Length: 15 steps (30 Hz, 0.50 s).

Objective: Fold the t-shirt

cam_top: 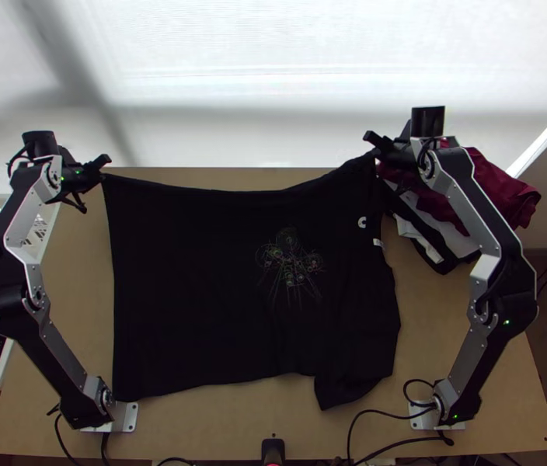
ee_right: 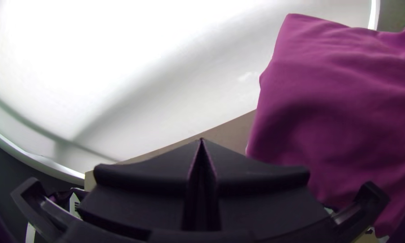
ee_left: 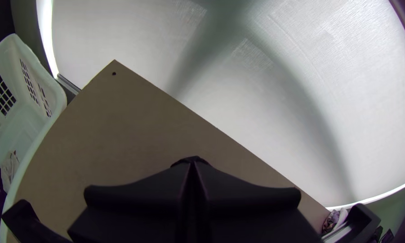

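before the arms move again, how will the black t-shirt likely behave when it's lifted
The black t-shirt will probably flop, since its top edge already sags between the left gripper and right gripper. Its lower edge would likely trail and crumple, as the cloth near its lower right already lies in uneven folds.

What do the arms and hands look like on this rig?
Matching pair. Left arm and right arm: silver-grey links with black sections, black joints, small green lights. Light metal-looking base plates, black cables near them. Left hand and right hand: black, two wide, flat fingers each.
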{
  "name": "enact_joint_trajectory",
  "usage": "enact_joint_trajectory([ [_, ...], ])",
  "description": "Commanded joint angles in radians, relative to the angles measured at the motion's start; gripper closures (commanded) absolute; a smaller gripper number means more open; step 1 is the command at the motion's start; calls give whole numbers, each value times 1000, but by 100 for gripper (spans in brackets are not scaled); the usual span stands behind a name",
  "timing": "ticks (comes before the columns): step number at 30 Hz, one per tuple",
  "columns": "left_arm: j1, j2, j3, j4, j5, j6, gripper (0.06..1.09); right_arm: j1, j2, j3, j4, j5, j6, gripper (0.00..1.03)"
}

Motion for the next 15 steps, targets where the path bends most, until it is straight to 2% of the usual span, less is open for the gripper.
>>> enact_joint_trajectory([
  [1,-8,54,104,-46,-7,-2,105,-14,33,74,-20,21,-13,100],
  [7,-21,73,180,-127,-7,13,105,-4,35,86,-46,38,-42,100],
  [12,-56,46,216,-307,-4,57,105,0,33,108,-115,38,-43,100],
  [15,-57,34,219,-393,28,64,105,0,32,126,-161,38,-48,100],
])
